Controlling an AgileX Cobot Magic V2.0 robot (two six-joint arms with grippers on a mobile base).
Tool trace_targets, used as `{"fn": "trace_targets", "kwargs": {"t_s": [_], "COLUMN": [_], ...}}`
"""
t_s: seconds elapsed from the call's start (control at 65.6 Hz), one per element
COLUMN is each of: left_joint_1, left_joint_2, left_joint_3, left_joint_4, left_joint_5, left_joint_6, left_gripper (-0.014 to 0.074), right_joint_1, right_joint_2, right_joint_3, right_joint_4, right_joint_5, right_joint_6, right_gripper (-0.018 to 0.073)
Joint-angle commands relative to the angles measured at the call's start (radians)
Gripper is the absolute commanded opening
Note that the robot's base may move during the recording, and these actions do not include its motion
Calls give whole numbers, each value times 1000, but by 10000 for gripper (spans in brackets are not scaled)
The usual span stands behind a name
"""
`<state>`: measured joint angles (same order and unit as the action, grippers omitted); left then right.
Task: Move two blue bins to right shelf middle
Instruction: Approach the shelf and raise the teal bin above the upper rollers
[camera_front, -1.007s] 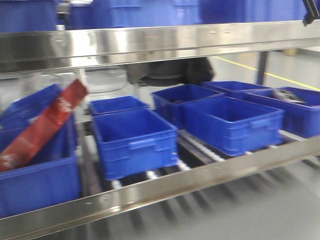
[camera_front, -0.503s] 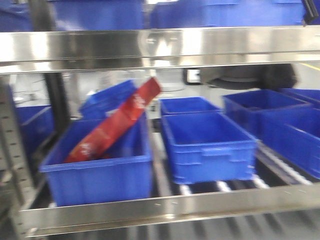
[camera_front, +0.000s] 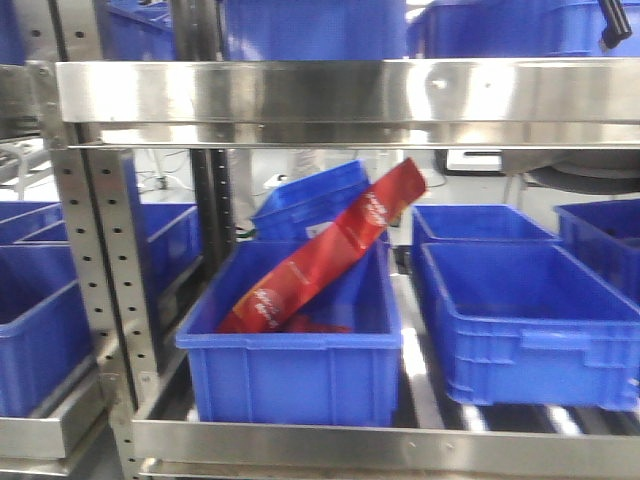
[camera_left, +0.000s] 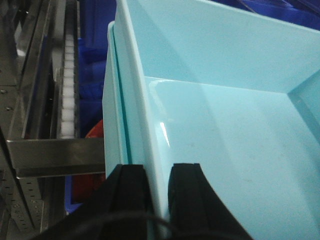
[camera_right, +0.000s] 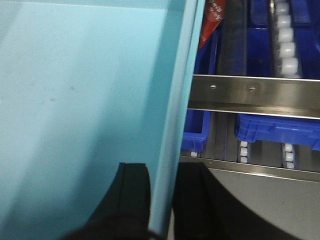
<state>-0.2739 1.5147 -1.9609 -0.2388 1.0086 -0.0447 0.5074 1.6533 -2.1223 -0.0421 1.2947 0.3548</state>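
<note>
Front view: stainless steel rack (camera_front: 330, 100) fills the frame; shelf post (camera_front: 100, 290) at left.
Middle shelf, centre: open dark blue plastic bin (camera_front: 300, 365) holding a long red foil packet (camera_front: 325, 262), tilted, top end poking above the rim toward the upper right.
Middle shelf, right: second dark blue plastic bin (camera_front: 525, 335) just beside the first; nothing visible inside it.
Behind: more blue bins (camera_front: 305, 200), one tilted.
Left wrist view: left gripper (camera_left: 157, 185) clamped onto the side wall of a pale turquoise plastic bin (camera_left: 225, 115), black fingers (camera_left: 131, 192) one on each face of the wall.
Bin edge: a second thin rim shows along the outside; can't tell if two are nested.
Right wrist view: right gripper (camera_right: 162, 200) pinching the opposite wall of the same pale bin (camera_right: 75, 100).
Bin position: held by both arms, in front of the rack and above its steel rail (camera_right: 255, 95), not on a shelf.
Below rail: white conveyor rollers (camera_right: 285, 25).
</note>
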Motion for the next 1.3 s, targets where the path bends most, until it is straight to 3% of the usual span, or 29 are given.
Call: {"fn": "trace_targets", "kwargs": {"t_s": [0.0, 0.305, 0.946, 1.281], "left_joint_1": [-29, -29, -29, -29], "left_joint_2": [-10, -10, -10, -9], "left_joint_3": [-20, -20, -20, -20], "left_joint_4": [-263, -247, -247, -247], "left_joint_5": [-67, -92, -273, -274], "left_joint_6": [-9, -9, -9, -9], "left_gripper": [-111, -111, -111, -111], "right_joint_1": [23, 23, 23, 23], "right_joint_2": [-9, -9, -9, -9], "right_joint_3": [-11, -11, -11, -11], "right_joint_4": [96, 96, 96, 96], "right_joint_5": [-389, -389, -389, -389], "right_joint_6": [-30, -30, -30, -30], "right_gripper": [-153, -153, -153, -153]}}
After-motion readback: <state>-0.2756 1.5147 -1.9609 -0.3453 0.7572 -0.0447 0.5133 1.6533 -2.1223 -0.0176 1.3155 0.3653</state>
